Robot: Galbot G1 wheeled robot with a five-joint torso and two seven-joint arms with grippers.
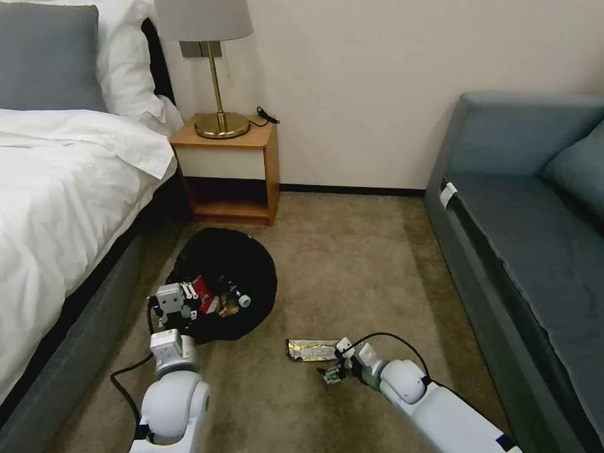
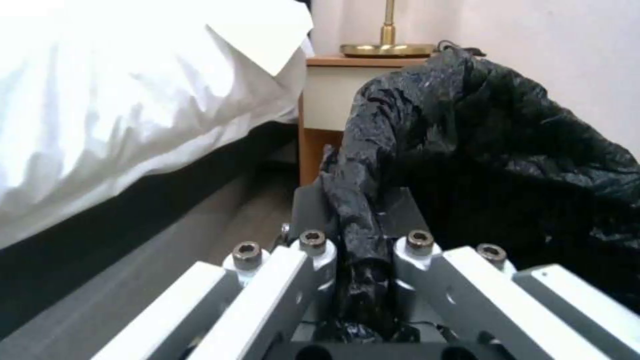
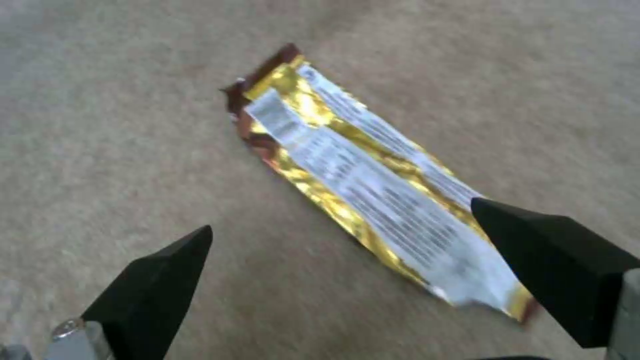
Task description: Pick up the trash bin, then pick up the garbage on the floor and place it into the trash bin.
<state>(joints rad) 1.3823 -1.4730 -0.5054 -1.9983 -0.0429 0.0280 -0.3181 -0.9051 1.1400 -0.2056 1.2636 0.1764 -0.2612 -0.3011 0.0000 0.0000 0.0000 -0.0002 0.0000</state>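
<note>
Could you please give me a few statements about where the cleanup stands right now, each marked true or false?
1. The left gripper is shut on the black liner at the trash bin rim. True.
2. The snack wrapper is already in the bin. False: it lies flat on the carpet.
3. The right gripper is near the wrapper with its jaws open. True.
4. The bin holds no litter. False: a bottle and a red-white wrapper lie inside it.
5. The lamp stands on the sofa. False: it stands on the nightstand beside the bed.
</note>
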